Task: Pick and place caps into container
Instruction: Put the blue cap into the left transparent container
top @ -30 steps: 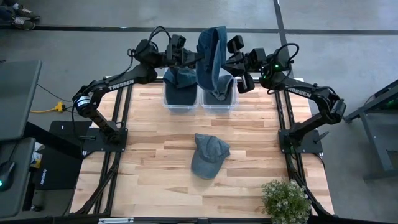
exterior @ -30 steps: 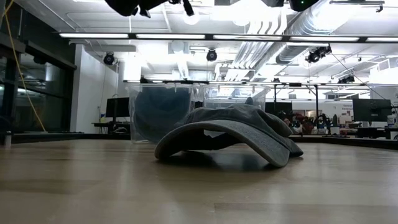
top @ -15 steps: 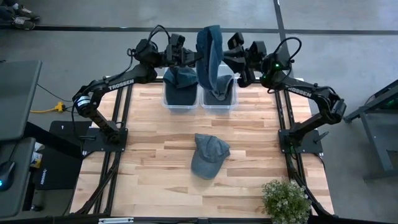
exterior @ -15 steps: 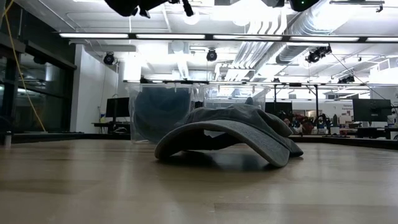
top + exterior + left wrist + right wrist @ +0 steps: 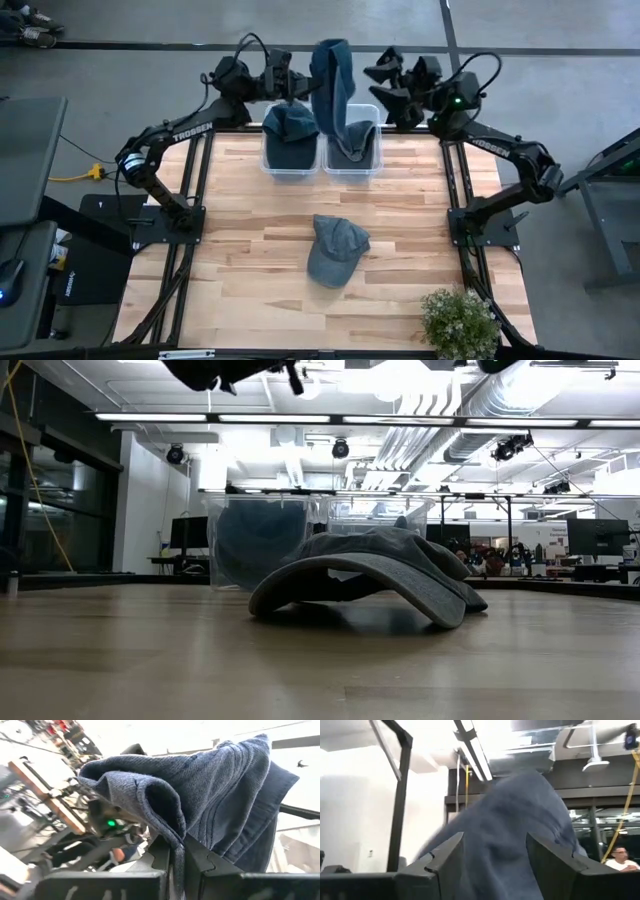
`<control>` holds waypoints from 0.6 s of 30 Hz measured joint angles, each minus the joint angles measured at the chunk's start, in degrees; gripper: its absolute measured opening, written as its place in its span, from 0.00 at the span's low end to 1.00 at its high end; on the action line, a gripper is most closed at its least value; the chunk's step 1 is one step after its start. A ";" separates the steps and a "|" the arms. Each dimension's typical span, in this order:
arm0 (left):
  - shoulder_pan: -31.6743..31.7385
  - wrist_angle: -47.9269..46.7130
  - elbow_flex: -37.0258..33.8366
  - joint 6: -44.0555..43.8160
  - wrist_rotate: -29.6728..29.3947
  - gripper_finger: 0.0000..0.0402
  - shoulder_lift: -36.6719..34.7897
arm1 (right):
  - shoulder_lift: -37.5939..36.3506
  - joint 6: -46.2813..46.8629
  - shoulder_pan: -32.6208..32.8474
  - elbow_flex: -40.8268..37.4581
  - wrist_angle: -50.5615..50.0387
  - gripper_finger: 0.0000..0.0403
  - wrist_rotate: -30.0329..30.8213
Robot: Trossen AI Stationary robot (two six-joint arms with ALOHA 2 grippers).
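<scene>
A dark blue denim cap hangs high over the right clear bin, with my left gripper shut on it from the left. My right gripper stands open just to the cap's right. In the right wrist view its fingers are spread, with the cap beyond them and apart from them. Another cap fills the left bin. A faded grey-blue cap rests on its brim and crown at the table's middle. My left gripper pinches a bunched fold of the cap's crown cloth between its two fingers; several layers show there. The fingers come from the table's left, slanting a little upward. The cap hangs slack below the hold, its lower end in the air above the right bin.
The two bins stand side by side at the table's far edge. A potted plant sits at the near right corner. In the low view the grey-blue cap lies in front of the bins. Bare wood surrounds this cap.
My right gripper has opened and let go of the hanging cap, rolled, and drawn back toward the table's far right. The cap now hangs from my left gripper alone and has swung slightly left, narrower than before.
</scene>
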 joint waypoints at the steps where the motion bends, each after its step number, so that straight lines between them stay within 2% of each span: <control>1: 0.96 -0.36 0.00 0.38 0.75 0.04 0.00 | -0.66 0.09 -0.63 0.00 -0.79 0.52 0.00; 5: 4.60 -4.39 0.00 2.94 4.15 0.04 -0.06 | -3.95 -1.32 -2.88 0.00 -6.49 0.52 0.01; 10: 7.97 -16.01 0.02 10.11 6.98 0.04 -0.45 | -9.04 -4.10 -5.11 0.00 -18.43 0.52 1.16; 14: 10.11 -28.91 0.02 19.30 6.18 0.04 -1.53 | -13.40 -9.08 -5.71 0.00 -30.75 0.52 5.00; 18: 11.48 -41.86 0.00 28.94 1.87 0.04 -3.08 | -17.34 -13.34 -5.95 0.00 -42.37 0.52 10.35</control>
